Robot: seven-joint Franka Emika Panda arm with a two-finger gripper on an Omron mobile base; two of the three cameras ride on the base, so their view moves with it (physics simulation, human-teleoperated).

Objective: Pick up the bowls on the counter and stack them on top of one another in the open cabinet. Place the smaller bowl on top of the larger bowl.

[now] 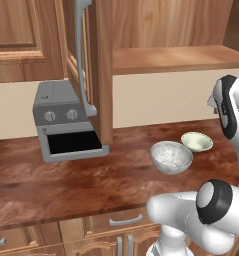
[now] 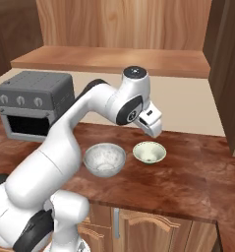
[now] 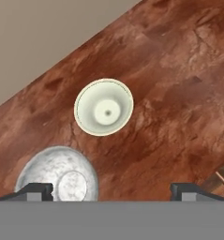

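Note:
Two bowls stand side by side on the dark reddish-brown counter [image 1: 66,185]. The larger bowl [image 1: 171,157] [image 2: 104,159] [image 3: 57,174] is grey and speckled. The smaller bowl [image 1: 196,141] [image 2: 149,152] [image 3: 104,107] is plain cream and sits just beyond it, toward the wall. My gripper [image 3: 111,190] [image 2: 155,129] hangs open above the counter, over the cream bowl and clear of it, with nothing between its fingers. The open cabinet's wooden shelf [image 1: 176,57] [image 2: 114,59] runs above the bowls, bare, and its door [image 1: 98,70] with a long grey handle [image 1: 81,50] stands swung out.
A grey toaster oven [image 1: 68,120] [image 2: 30,103] sits on the counter left of the bowls, partly behind the open door. A pale wall [image 1: 161,95] backs the counter. Drawers with grey handles [image 1: 125,220] line the front below.

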